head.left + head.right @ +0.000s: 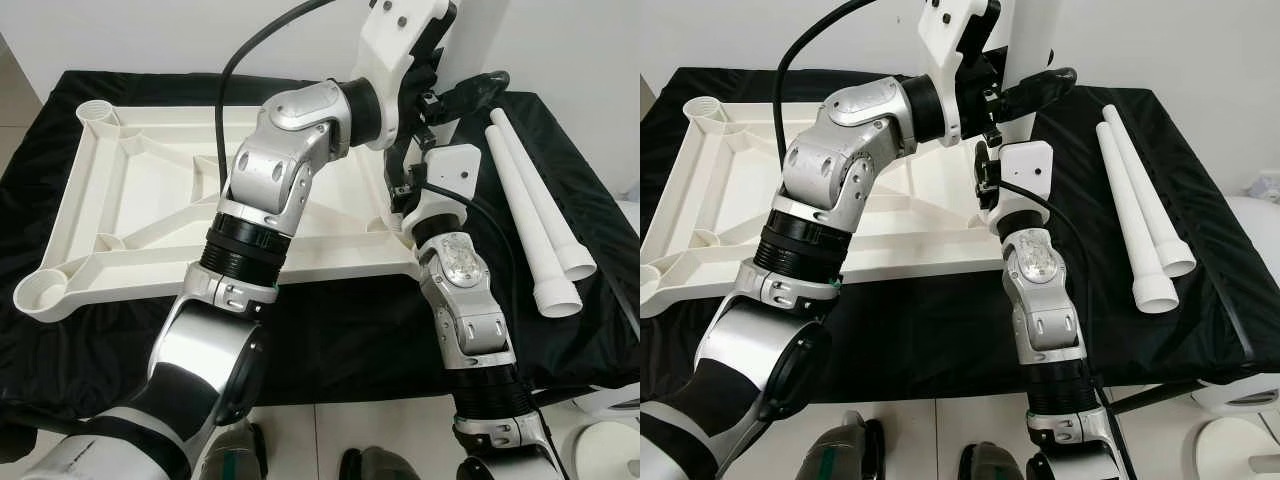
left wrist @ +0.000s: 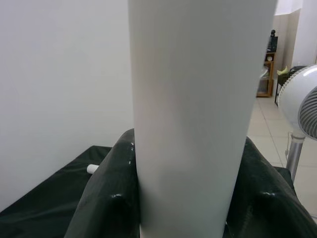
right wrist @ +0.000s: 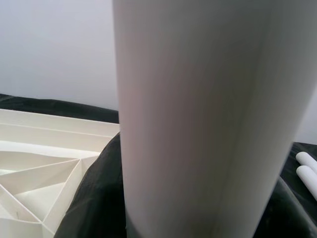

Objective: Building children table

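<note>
The white table top [image 1: 150, 190] lies upside down on the black cloth, with round leg sockets [image 1: 97, 115] at its corners. A white tubular leg [image 2: 198, 99] stands upright at the top's right near corner. My left gripper [image 1: 1030, 90] is shut on it high up, black fingers [image 2: 109, 198] on both sides of the tube. Below it, my right gripper [image 1: 985, 175] is shut on the same leg [image 3: 198, 124], close to the table top's rim. The leg's foot is hidden behind my arms.
Two loose white legs [image 1: 540, 220] lie side by side on the cloth at the right. A white fan [image 2: 302, 114] stands on the floor by the table's right near corner. The cloth-covered table's front edge [image 1: 350, 395] is close to my body.
</note>
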`<state>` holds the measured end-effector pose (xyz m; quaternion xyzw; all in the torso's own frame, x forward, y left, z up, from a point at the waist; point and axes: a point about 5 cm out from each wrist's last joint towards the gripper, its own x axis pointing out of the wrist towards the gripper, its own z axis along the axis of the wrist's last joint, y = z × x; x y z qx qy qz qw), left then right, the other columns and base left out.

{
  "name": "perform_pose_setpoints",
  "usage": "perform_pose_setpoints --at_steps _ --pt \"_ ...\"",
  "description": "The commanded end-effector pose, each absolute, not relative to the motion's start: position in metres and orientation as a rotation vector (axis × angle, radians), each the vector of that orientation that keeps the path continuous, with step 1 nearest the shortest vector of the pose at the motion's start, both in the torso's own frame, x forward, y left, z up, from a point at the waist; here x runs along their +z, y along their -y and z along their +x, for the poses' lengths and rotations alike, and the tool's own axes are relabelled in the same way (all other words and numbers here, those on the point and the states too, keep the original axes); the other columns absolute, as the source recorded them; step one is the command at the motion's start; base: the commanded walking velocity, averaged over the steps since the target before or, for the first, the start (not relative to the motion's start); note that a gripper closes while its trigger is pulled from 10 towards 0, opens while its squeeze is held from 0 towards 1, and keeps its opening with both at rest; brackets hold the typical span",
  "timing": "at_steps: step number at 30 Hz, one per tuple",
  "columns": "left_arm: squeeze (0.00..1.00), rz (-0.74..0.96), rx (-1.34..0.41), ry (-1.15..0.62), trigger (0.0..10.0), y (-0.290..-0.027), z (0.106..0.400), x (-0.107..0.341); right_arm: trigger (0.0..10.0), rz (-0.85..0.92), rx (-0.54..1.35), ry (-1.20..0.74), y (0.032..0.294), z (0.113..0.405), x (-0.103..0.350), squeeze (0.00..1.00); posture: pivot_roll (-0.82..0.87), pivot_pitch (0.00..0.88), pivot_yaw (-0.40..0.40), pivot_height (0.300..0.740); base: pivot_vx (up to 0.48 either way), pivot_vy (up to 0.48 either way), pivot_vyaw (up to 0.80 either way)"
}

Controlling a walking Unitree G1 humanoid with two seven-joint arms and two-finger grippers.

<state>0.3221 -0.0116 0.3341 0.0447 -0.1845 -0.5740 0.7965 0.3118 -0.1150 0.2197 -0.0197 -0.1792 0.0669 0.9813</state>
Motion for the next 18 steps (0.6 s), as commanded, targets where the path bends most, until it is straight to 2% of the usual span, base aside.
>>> perform_pose_setpoints --at_steps 1,2,3,9,10,12,14,18 --pt "0.00 0.033 -1.073 0.407 10.0 0.010 0.326 0.337 10.0 -0.016 0.121 0.363 0.117 0.312 0.223 0.00 0.04 0.067 -0.047 0.740 0.000 0.000 0.00" --pt "0.07 0.008 -1.093 0.409 10.0 0.010 0.325 0.337 10.0 -0.016 0.118 0.357 0.118 0.313 0.223 0.00 0.04 0.067 -0.047 0.740 0.000 0.000 0.00" --pt "1.00 -0.010 -1.115 0.416 10.0 0.010 0.322 0.337 10.0 -0.017 0.113 0.357 0.119 0.313 0.223 0.00 0.04 0.067 -0.047 0.740 0.000 0.000 0.00" --pt "1.00 -0.014 -1.131 0.415 10.0 0.011 0.318 0.336 10.0 0.008 0.114 0.358 0.121 0.315 0.224 0.00 0.04 0.065 -0.050 0.740 0.000 0.000 0.00" --pt "0.00 -0.033 -1.160 0.403 10.0 0.010 0.316 0.335 10.0 0.009 0.113 0.355 0.122 0.315 0.224 0.00 0.04 0.065 -0.050 0.740 0.000 0.000 0.00" --pt "0.00 -0.054 -1.186 0.394 10.0 0.009 0.314 0.335 10.0 0.002 0.108 0.357 0.123 0.316 0.224 0.00 0.04 0.065 -0.052 0.740 0.000 0.000 0.00" --pt "0.00 -0.147 -1.242 0.354 10.0 0.001 0.312 0.339 10.0 0.002 0.098 0.355 0.126 0.317 0.224 0.00 0.04 0.066 -0.051 0.740 0.000 0.000 0.00" --pt "0.00 -0.188 -1.280 0.338 10.0 -0.007 0.310 0.341 10.0 -0.008 0.087 0.368 0.129 0.317 0.226 0.00 0.04 0.067 -0.052 0.740 0.000 0.000 0.00"
